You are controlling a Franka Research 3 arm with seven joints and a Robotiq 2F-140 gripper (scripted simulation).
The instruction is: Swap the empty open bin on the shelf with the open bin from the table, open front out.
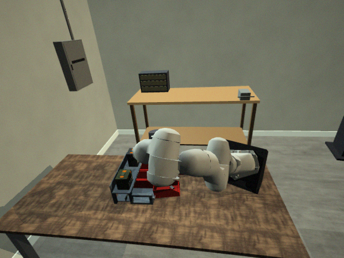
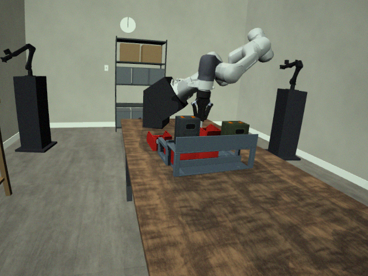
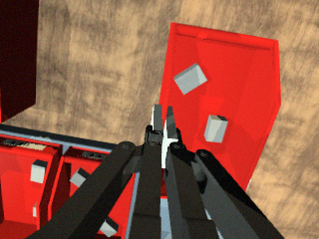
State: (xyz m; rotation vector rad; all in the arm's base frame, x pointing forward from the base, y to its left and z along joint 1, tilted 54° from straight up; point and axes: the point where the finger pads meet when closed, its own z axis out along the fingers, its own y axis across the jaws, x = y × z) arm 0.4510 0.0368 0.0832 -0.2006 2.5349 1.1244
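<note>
My gripper [image 2: 201, 122] [image 3: 160, 117] is shut on a side wall of the red open bin with parts [image 1: 166, 192] [image 2: 210, 130] [image 3: 234, 65]; the thin wall runs between its fingertips. Two grey parts lie in this bin. It seems to hang over the table, in front of the near end of the shelf [image 1: 143, 191] [image 2: 217, 142], where grey shelf floor shows. The empty red bin [image 2: 152, 140] [image 3: 17, 55] is off the shelf, beyond the far end of its front; its exact stance is hard to tell. Other red bins [image 1: 141, 181] [image 2: 199, 154] [image 3: 20, 194] stand in the shelf, with parts.
A green box [image 1: 124, 181] [image 2: 234, 128] and a dark box [image 1: 133, 159] [image 2: 186, 129] stand on top of the shelf. The arm hides the gripper and the empty bin in the top view. A big black block [image 1: 262, 172] [image 2: 158, 103] is at the arm's base.
</note>
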